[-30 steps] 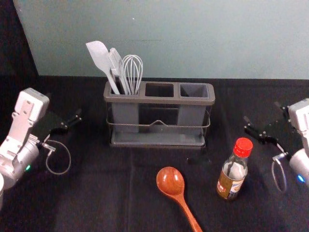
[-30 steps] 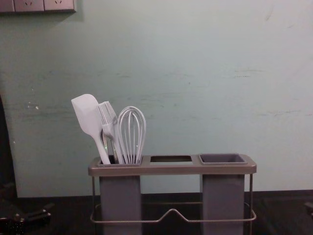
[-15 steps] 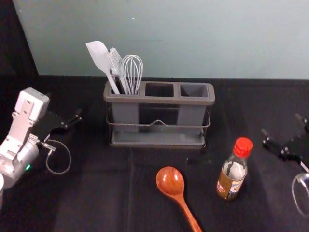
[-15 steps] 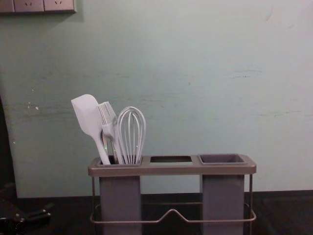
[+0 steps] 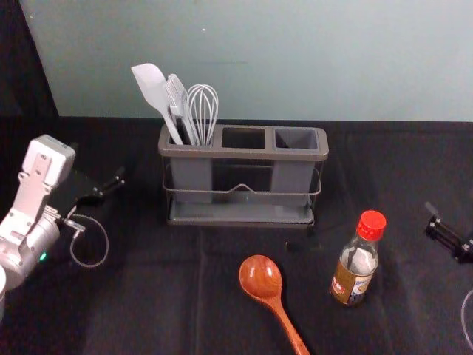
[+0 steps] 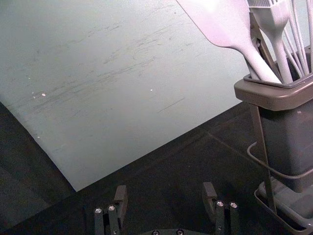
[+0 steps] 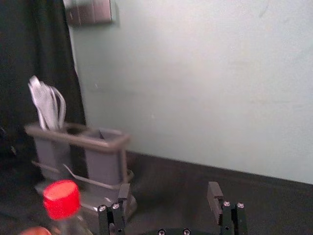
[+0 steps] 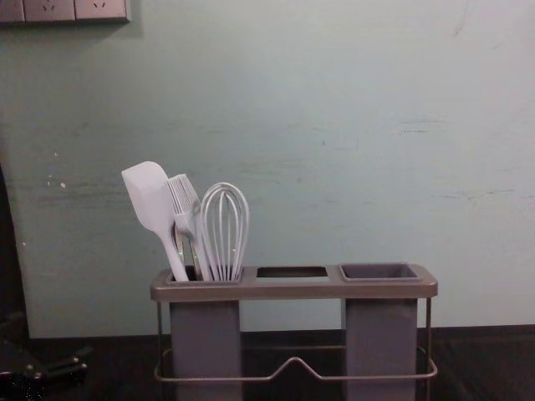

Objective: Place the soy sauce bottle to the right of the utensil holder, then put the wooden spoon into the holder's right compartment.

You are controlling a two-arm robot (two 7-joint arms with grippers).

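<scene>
Off the front right corner of the grey rectangular utensil holder [image 5: 244, 153] stands the red-capped glass soy sauce bottle [image 5: 356, 268], ungripped; picking it up looks like the step in hand. Well right of the holder, the black right gripper [image 7: 169, 191] has empty jaws apart and should next close round the bottle. Left of the holder, the left gripper [image 6: 165, 192] idles, jaws apart; the reddish-brown wooden spoon [image 5: 261, 277] lies in front.

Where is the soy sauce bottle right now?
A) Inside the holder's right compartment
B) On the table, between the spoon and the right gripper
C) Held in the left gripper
B: the bottle stands on the cloth, spoon on one side, right gripper on the other.
</scene>
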